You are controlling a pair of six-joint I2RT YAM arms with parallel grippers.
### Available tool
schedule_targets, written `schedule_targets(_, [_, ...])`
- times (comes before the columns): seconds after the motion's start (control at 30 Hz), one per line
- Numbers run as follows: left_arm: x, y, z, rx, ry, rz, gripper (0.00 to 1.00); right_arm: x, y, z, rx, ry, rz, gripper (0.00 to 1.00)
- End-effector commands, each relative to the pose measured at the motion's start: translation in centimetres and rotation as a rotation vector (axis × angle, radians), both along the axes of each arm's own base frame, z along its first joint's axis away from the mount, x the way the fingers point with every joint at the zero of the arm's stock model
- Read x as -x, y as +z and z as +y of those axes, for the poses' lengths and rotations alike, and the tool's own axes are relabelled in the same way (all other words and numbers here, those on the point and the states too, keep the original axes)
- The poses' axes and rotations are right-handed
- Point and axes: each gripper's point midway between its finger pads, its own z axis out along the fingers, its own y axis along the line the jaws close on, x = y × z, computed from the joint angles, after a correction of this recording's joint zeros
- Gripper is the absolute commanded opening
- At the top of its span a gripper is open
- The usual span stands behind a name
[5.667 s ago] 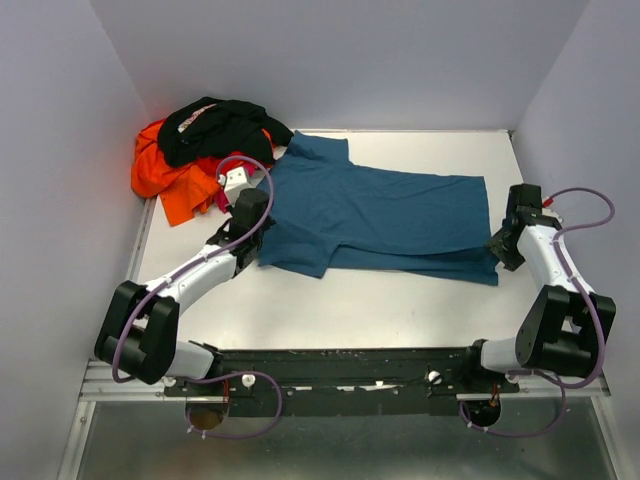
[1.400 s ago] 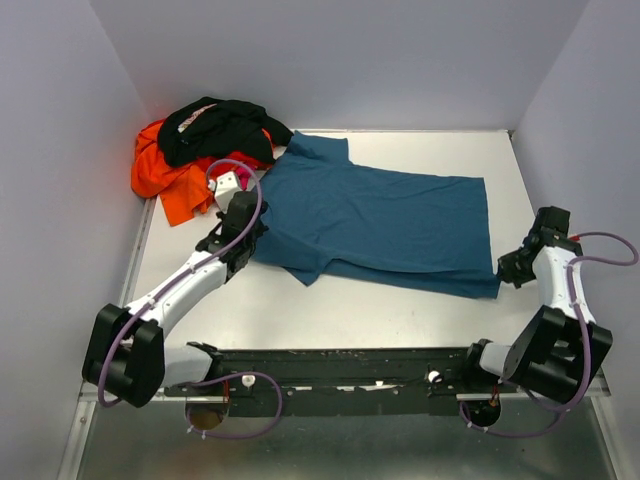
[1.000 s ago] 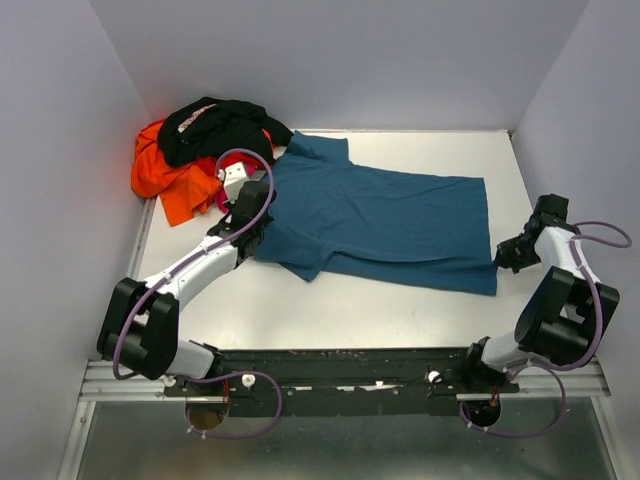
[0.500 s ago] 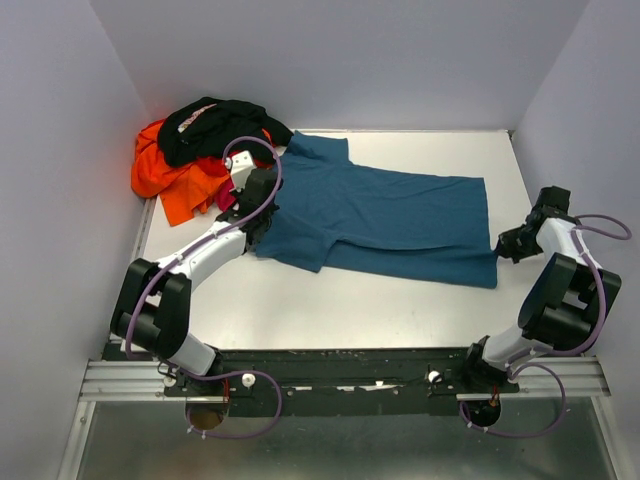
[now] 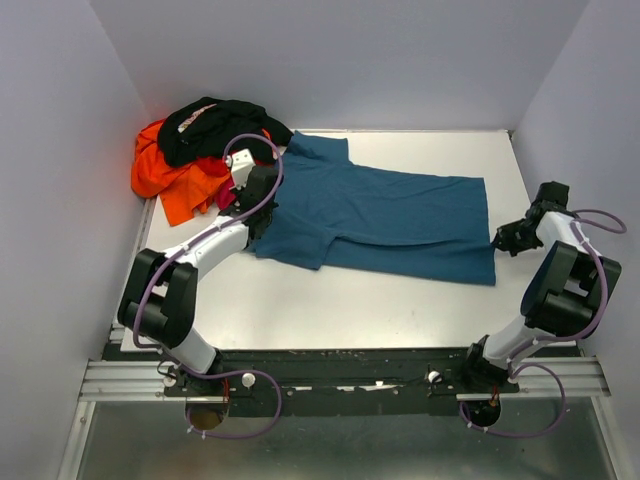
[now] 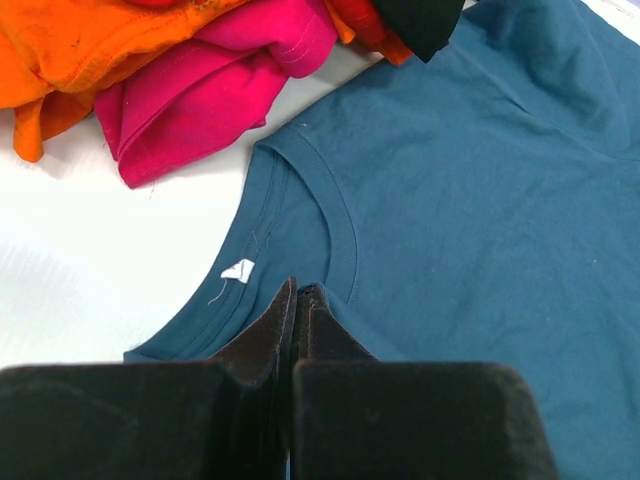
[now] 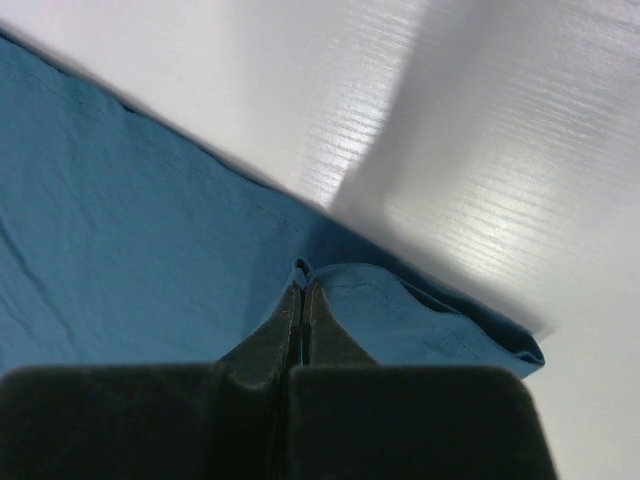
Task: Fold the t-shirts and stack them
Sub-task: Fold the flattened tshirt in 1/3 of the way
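Where it lies flat across the middle of the top view, the teal-blue t-shirt [image 5: 380,215] shows as a smooth, matte knit, its collar at the left and its hem at the right. One short sleeve points toward the top of the frame and the other toward the bottom. In the left wrist view its ribbed round neckline carries a small white label [image 6: 237,270].

The left gripper [image 6: 298,300] has its dark, wedge-shaped fingers pressed together with the near collar edge pinched between their tips. At the right edge of the top view, the right gripper [image 7: 302,290] is likewise closed, nipping a small raised fold of the hem, which puckers at the tips.

The white table [image 5: 400,300] has a faintly ribbed surface. In the upper left corner of the top view three crumpled shirts make a loose heap. The black t-shirt [image 5: 225,125] lies on top of the orange t-shirt [image 5: 165,180], and the magenta-pink t-shirt [image 6: 210,90] is bunched at the heap's edge, just beside the teal collar.
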Motion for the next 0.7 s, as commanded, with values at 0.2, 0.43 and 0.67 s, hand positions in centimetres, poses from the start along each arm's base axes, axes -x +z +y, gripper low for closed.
schedule_targets(0.2, [-2.4, 0.7, -0.2, 0.019, -0.013, -0.030, 0.65, -2.5, 1.4, -1.1, 0.085, 0.062, -0.081, 0.60])
schedule_targets(0.43, [-1.0, 3.0, 0.4, 0.027, -0.021, -0.086, 0.73, -3.8, 5.7, 4.2, 0.231, 0.297, -0.243, 0.63])
schedule_targets(0.67, [2.8, 2.1, 0.7, 0.092, -0.050, -0.078, 0.69, -4.0, 7.4, 20.0, 0.109, 0.756, -0.471, 0.58])
